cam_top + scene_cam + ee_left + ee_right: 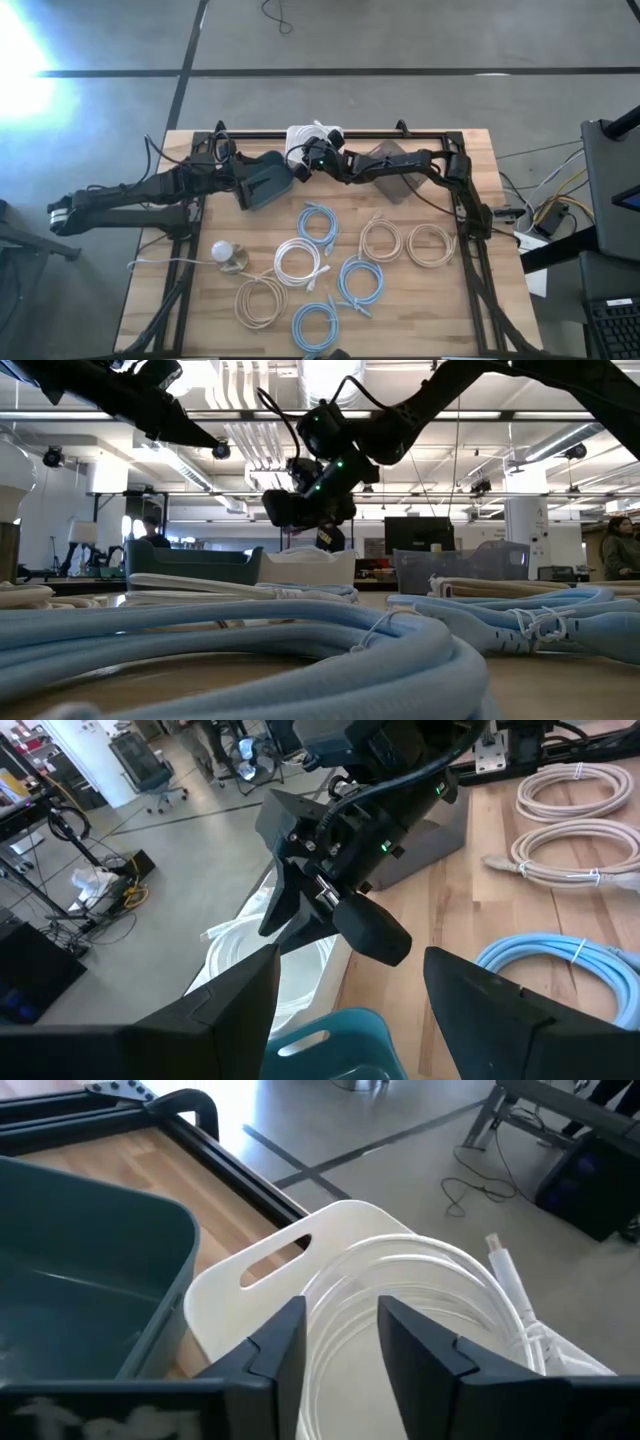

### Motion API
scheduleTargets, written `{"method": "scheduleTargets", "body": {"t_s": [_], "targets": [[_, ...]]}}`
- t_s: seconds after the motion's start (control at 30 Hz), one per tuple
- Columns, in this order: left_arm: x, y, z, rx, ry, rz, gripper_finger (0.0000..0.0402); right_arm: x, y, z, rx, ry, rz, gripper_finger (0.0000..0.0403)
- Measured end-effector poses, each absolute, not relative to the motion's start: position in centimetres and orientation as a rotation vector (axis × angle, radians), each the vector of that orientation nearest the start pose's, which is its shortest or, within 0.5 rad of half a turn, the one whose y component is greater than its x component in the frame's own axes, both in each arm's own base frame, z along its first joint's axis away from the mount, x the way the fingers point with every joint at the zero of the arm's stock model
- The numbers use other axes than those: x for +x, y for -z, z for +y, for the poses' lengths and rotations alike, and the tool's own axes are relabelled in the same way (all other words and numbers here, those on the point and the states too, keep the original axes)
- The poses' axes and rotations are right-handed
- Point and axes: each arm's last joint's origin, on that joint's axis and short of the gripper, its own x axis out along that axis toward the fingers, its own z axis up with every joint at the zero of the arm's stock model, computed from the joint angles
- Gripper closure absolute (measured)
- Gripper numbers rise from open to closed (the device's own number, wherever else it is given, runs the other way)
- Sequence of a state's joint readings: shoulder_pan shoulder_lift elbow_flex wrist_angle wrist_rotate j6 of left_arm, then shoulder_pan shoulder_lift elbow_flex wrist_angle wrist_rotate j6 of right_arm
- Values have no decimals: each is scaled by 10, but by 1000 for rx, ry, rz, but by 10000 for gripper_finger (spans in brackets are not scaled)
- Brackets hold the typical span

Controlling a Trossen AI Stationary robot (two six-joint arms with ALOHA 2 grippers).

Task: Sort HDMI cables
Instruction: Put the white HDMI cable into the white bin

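Observation:
Several HDMI cable coils lie flat on the wooden table: light blue coils [318, 222] [360, 280] [315, 325], a white coil [297, 262] and beige coils [258, 300] [380, 240] [430, 243]. One more white coil [420, 1280] lies inside the white bin [260, 1270] at the table's far edge. My right gripper [340, 1340] is open and empty, just above that coil. It also shows in the high view [312, 152]. My left gripper [350, 1010] is open and empty over the teal bin [268, 185].
A grey bin [392, 185] stands right of the white bin, under my right arm. A round white bulb-like object [225, 252] with a loose thin cord lies at the near left. A black frame [400, 133] runs along the table's far edge.

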State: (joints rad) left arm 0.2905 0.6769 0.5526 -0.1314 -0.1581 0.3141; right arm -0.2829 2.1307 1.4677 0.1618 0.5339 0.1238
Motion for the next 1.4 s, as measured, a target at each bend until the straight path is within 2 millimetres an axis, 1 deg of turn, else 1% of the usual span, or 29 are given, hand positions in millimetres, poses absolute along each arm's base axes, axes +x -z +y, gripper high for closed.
{"method": "scheduleTargets", "body": {"t_s": [0.17,0.3,0.43,0.57,0.7,0.8,1.0,1.1,1.27,1.4], "targets": [[150,-274,50,287,-402,324,149,449,-186,-142,27,803,457,258],[150,-274,50,282,-402,323,149,450,-195,-130,29,751,450,250],[150,-273,50,282,-401,324,149,452,-203,-115,59,605,458,247],[150,-273,49,277,-394,325,149,454,-210,-95,93,409,470,251],[151,-272,50,273,-393,327,149,456,-207,-73,118,227,517,254],[152,-272,50,269,-392,329,149,456,-204,-58,128,146,558,253],[152,-271,50,262,-392,333,149,454,-196,-29,116,82,653,246],[153,-271,50,262,-392,335,149,454,-195,-16,109,46,665,246],[153,-270,50,258,-391,339,149,454,-195,5,124,-65,675,250],[154,-270,50,253,-392,339,149,454,-195,16,123,-103,683,249]]}}
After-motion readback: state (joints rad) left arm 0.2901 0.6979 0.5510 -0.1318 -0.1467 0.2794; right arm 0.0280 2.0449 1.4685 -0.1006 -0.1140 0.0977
